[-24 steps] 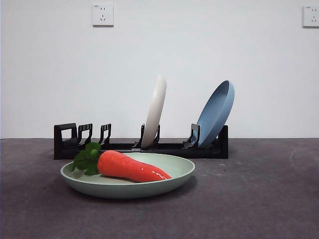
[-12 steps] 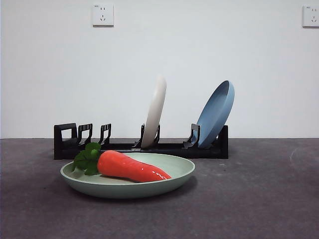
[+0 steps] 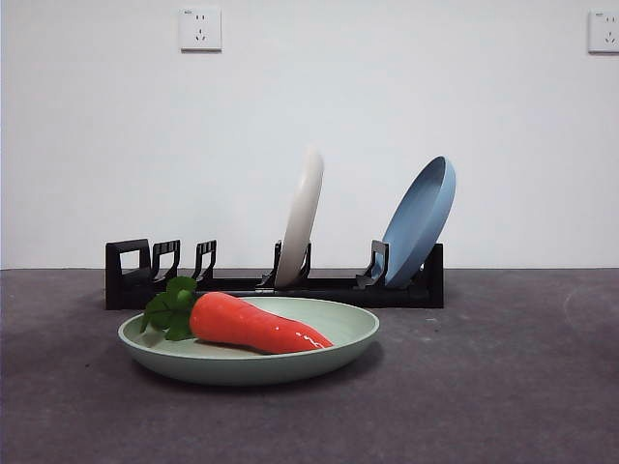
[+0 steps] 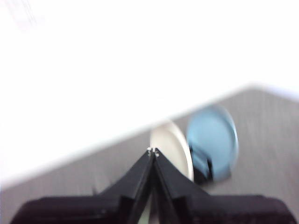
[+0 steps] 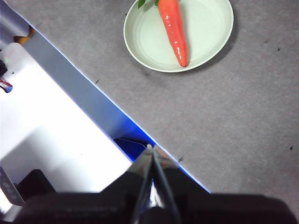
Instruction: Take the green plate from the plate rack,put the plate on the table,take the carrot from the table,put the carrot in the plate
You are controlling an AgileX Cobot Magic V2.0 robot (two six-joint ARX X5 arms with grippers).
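Black plastic first, over on the left: the plate rack [image 3: 274, 275] runs low along the back of the table [image 3: 503, 387], its near slots bare. In front of it sits the green plate [image 3: 248, 340], flat on the dark grey surface, and the carrot [image 3: 256, 323] lies inside it, leaves [image 3: 170, 307] at the left rim, tip pointing right. So both halves of the job look finished from here.

That carrot looks glossy and hard, probably light and a bit slick; its thick middle would give the jaws the surest bite, across the body rather than along it. The plate reads as matte, stiff and shallow, light enough to lift by the rim, and the rim is really the only place to pinch it.

Moving right, a cream-white plate [image 3: 302, 217] stands in the rack, then a blue plate [image 3: 419, 221] leaning at the far end.

Neither arm is at work. The left gripper [image 4: 153, 151] is up and away, jaws pressed together on nothing, though that view is blurred, so the rack plates beyond it are only smears. The right gripper [image 5: 149, 148] hangs high above the table's edge, also closed and empty, well apart from the plate.
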